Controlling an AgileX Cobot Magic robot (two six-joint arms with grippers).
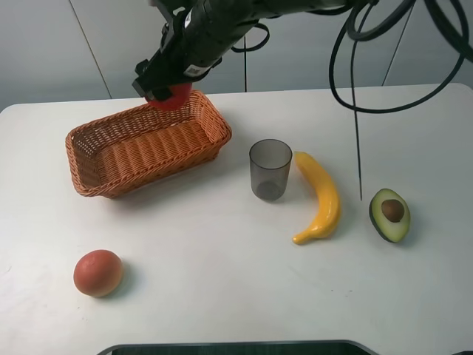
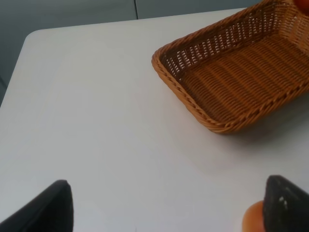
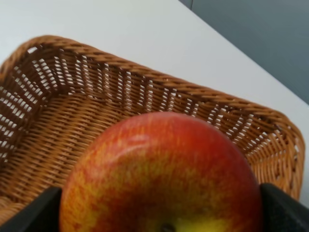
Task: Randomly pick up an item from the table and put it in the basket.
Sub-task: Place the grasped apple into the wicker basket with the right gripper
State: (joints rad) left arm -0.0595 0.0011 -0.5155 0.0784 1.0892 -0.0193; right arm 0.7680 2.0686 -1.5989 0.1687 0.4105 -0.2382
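Black arm (image 1: 214, 29), small white label (image 1: 194, 71), looping black cables (image 1: 353, 21), black jaws.

- The basket (image 1: 140, 148) stands on the rear left part of the table (image 1: 222, 288).
- The apple (image 1: 178, 97), clamped in the right gripper (image 1: 168, 94), hangs over the basket's far right end.
- A cup (image 1: 270, 170) stands upright right of the basket, near it but apart.
- A banana (image 1: 323, 198) lies just right of the cup, running front to back.
- An avocado half (image 1: 389, 214) lies right of the banana, apart from it.
- A round fruit (image 1: 97, 272) lies at the front left, well before the basket.
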